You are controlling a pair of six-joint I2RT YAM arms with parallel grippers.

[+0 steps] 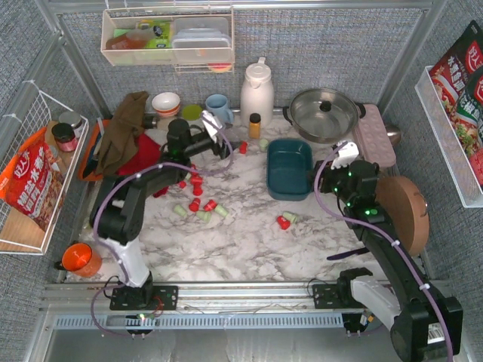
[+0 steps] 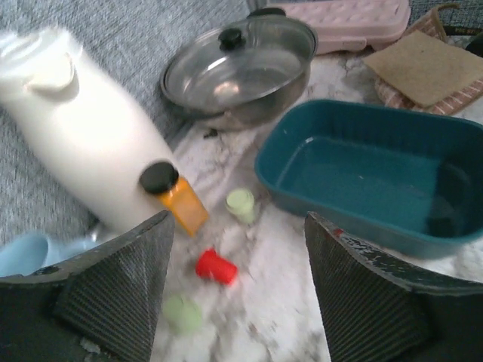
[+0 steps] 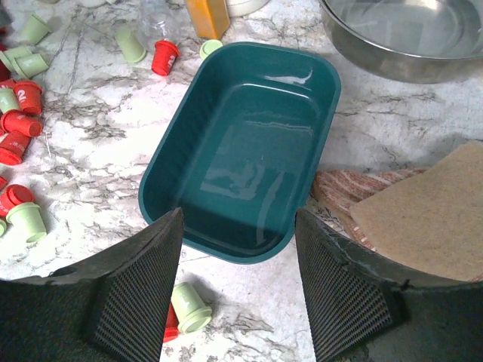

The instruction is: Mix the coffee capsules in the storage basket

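Note:
The dark teal storage basket (image 1: 290, 167) (image 2: 370, 177) (image 3: 249, 143) stands empty right of the table's centre. Red and mint green coffee capsules (image 1: 198, 197) lie loose on the marble to its left, and one red-and-green pair (image 1: 285, 220) lies by its near corner. My left gripper (image 1: 226, 149) (image 2: 238, 222) is open over a red capsule (image 2: 216, 267) and two green ones (image 2: 241, 204) near the basket's far left corner. Open and empty, my right gripper (image 1: 321, 188) (image 3: 238, 215) hovers at the basket's near right end, a green capsule (image 3: 191, 308) below its left finger.
A white thermos (image 1: 256, 90), a small orange bottle with a black cap (image 1: 254, 124) and a lidded steel pot (image 1: 324, 113) stand behind the basket. A pink tray (image 1: 375, 136) and a round brown mat (image 1: 404, 211) lie right. A brown cloth (image 1: 124, 128) and an orange mug (image 1: 79, 259) are left.

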